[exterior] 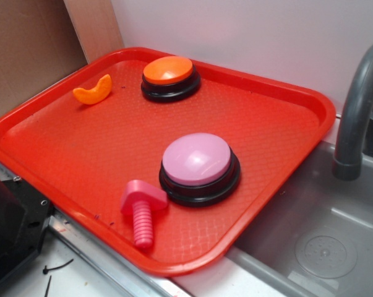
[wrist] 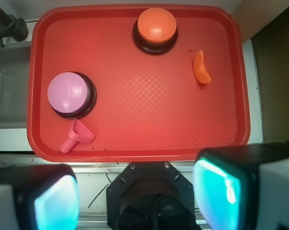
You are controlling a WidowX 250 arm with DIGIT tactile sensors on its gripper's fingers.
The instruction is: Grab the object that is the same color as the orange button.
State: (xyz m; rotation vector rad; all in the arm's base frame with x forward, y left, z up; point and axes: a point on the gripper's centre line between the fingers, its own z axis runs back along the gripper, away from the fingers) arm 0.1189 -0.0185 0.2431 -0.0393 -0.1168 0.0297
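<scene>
Gripper (wrist: 134,194) fingers spread apart above the tray's (wrist: 134,120) near edge, orange crescent (wrist: 201,67) at two o'clock, orange button (wrist: 156,26) at twelve

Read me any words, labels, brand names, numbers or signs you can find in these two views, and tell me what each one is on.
None: no readable text in either view.
The orange button, pink button, orange crescent piece, pink bolt and red tray are all plain.
The gripper shows no marking.
</scene>
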